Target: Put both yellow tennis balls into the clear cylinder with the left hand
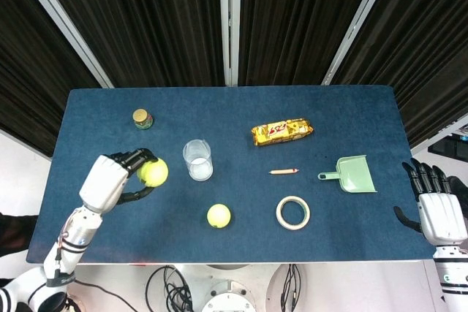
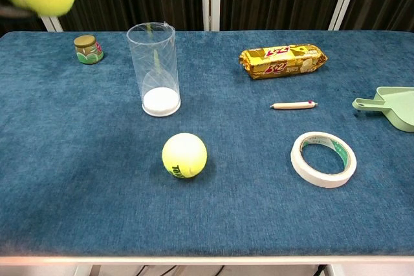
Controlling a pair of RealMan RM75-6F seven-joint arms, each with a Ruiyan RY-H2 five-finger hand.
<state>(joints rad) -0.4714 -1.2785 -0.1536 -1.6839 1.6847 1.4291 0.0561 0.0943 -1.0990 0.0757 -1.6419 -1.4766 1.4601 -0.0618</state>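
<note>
Centrally, the upright clear plastic cylinder (image 1: 197,159) stands just right of the left hand (image 1: 110,180), whose fingers grip one yellow tennis ball (image 1: 153,172) aloft; the second yellow tennis ball (image 2: 184,155) lies lower centre on the cloth.

the tennis ball on the table (image 2: 184,155) carries dark lettering low on its side, something starting "te", the rest too small to make out. the yellow snack packet (image 2: 283,60) has red print across its face, but i can't read it. the little jar (image 2: 88,49) wears a green label, also too small to read.
</note>
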